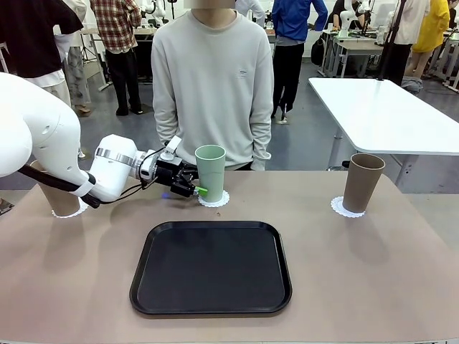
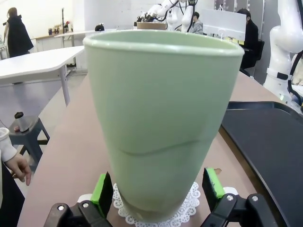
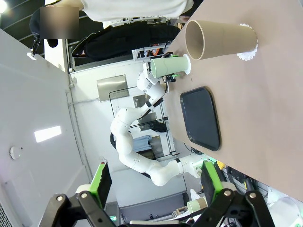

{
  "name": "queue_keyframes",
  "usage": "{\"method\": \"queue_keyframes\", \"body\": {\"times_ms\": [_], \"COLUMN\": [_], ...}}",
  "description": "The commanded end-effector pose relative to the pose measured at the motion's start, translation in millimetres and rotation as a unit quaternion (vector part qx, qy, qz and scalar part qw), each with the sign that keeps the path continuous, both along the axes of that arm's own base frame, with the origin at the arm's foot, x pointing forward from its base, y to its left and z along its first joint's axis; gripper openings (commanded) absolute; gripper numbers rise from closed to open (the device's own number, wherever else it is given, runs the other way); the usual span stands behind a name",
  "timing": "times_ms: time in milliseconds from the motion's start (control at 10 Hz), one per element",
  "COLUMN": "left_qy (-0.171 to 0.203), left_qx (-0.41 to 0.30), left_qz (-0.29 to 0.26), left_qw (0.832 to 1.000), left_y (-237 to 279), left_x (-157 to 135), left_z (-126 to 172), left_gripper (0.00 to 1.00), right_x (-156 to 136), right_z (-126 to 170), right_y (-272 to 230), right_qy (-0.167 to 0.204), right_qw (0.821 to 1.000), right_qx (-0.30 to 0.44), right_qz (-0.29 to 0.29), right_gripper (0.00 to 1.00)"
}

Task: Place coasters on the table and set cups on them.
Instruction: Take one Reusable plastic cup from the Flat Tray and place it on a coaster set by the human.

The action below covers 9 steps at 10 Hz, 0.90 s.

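Observation:
A mint green cup (image 1: 210, 173) stands on a lacy white coaster (image 1: 214, 199) at the far middle of the beige table (image 1: 373, 272). My left gripper (image 1: 196, 188) is open, with one finger on each side of the cup's base. In the left wrist view the green pads (image 2: 102, 187) flank the cup (image 2: 163, 118) just above the coaster (image 2: 189, 208). A tan cup (image 1: 362, 182) stands on a coaster (image 1: 346, 208) at the right. Another tan cup (image 1: 60, 201), half hidden by my left arm, stands on a coaster (image 1: 70, 213). My right gripper (image 3: 155, 179) is open and holds nothing, well away from the tan cup (image 3: 220, 39).
A black tray (image 1: 211, 267) lies bare in the near middle of the table. A person (image 1: 214, 86) stands at the far edge behind the green cup, with a hand (image 2: 19, 166) hanging by the table's side. A white table (image 1: 387, 107) stands behind on the right.

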<state>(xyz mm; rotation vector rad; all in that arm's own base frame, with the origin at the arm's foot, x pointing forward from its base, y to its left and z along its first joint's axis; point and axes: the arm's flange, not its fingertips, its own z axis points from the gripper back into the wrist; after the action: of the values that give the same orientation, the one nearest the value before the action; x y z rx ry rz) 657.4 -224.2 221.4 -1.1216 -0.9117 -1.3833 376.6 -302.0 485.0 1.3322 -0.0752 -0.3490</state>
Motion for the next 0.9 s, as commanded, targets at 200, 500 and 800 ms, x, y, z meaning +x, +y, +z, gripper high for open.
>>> {"method": "queue_keyframes", "body": {"times_ms": [200,500,800], "left_qy": [-0.013,-0.092,-0.017], "left_qx": [0.068,0.193,0.384], "left_qz": [-0.008,0.021,0.063], "left_qw": [0.998,0.977,0.921], "left_y": [9,40,50], "left_x": [7,-19,-93], "left_z": [12,89,192], "left_gripper": [1.00,1.00,1.00], "right_x": [0,0,0], "right_z": [1,1,1], "right_y": [2,2,2], "right_qy": [-0.001,-0.001,-0.001], "right_qw": [1.000,1.000,1.000], "right_qx": [0.007,0.007,0.007], "right_qz": [-0.004,-0.004,-0.004], "right_gripper": [1.00,1.00,1.00]}}
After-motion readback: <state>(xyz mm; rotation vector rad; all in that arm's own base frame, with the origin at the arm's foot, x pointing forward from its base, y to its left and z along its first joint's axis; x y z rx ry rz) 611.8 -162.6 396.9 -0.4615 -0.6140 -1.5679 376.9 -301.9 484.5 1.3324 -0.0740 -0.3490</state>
